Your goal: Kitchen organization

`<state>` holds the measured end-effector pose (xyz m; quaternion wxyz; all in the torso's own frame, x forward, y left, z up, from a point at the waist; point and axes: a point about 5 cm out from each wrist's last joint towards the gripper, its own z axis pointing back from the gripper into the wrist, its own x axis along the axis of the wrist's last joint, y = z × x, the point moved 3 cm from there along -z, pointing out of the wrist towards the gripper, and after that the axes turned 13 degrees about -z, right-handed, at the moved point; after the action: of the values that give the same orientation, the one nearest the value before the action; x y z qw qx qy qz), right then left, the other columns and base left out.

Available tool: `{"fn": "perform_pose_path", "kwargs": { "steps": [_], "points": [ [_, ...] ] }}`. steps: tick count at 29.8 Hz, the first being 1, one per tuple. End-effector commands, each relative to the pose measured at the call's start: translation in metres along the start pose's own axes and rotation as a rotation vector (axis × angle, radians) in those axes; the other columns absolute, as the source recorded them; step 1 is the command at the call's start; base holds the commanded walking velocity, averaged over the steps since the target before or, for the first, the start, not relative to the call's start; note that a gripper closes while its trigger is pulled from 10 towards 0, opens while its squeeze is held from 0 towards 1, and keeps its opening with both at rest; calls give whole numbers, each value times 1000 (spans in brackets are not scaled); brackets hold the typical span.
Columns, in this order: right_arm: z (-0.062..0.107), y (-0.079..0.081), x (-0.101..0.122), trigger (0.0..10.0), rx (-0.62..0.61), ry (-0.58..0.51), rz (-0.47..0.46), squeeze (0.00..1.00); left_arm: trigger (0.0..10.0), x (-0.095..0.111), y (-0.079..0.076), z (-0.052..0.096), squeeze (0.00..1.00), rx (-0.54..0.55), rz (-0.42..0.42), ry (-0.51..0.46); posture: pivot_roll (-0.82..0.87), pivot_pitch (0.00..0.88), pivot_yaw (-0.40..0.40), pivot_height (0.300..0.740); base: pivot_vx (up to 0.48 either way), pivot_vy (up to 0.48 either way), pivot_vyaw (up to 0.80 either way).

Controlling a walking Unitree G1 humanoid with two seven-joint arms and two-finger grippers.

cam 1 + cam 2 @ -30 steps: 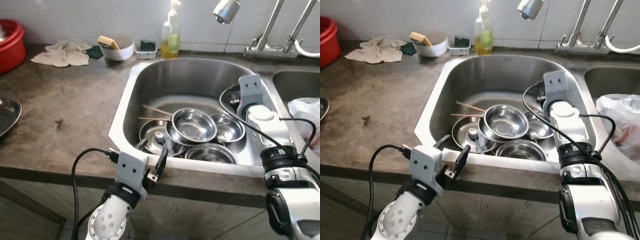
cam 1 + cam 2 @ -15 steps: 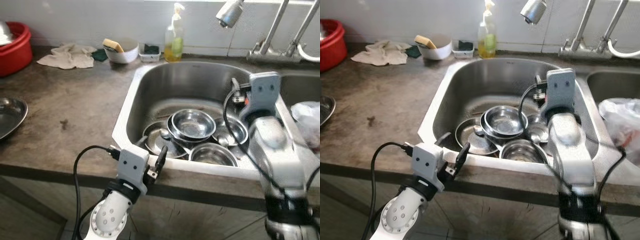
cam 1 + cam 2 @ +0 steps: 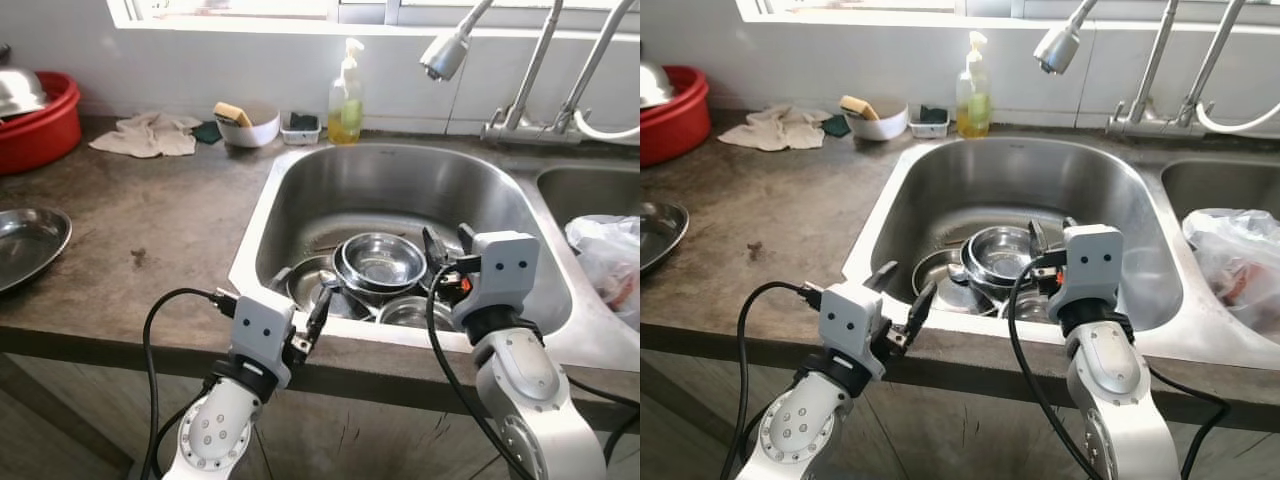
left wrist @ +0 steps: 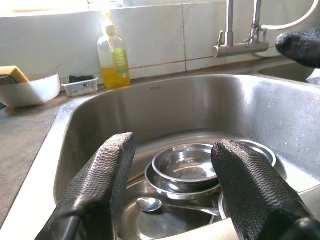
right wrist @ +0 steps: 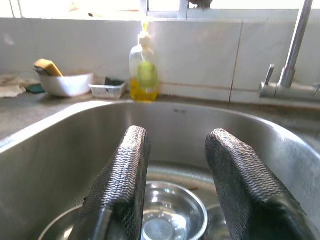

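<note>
- Steel bowls point(image 3: 382, 262) are sitting stacked in the sink point(image 3: 300, 180), a spoon point(image 4: 150, 204) beside them.
- Both the right gripper point(image 3: 445, 255) and the left gripper point(image 3: 300, 318) are hovering spread wide, empty.
- Judging best: the right gripper is rising over the sink.

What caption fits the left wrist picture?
Open left gripper faces steel bowls and a spoon in the sink.

Left hand point(image 3: 305, 318) and right hand point(image 3: 447, 258) agape, empty.

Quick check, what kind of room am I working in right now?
Most likely a home kitchen, at the washing-up spot: a steel sink holding stacked metal bowls, a soap bottle on the worktop behind it, and taps by the window.
</note>
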<state>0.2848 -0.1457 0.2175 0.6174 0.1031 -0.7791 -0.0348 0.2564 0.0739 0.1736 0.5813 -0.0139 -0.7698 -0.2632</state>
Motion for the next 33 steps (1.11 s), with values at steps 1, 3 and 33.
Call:
{"fn": "perform_pose_path", "kwargs": {
  "steps": [1,3,33],
  "points": [
    [-1,4,6,10000,12,-31,-12,0,10000,-1,-1,-2,0,-6,6,0,128,27,-20,740,0,0,550],
    [-2,5,7,10000,12,-36,-22,0,10000,-1,-1,-2,0,-4,5,2,128,27,-20,740,0,0,550],
    [-24,9,10,10000,11,-34,-41,0,10000,-3,0,-3,0,17,-9,15,139,61,-32,740,0,176,685]
  ]
}}
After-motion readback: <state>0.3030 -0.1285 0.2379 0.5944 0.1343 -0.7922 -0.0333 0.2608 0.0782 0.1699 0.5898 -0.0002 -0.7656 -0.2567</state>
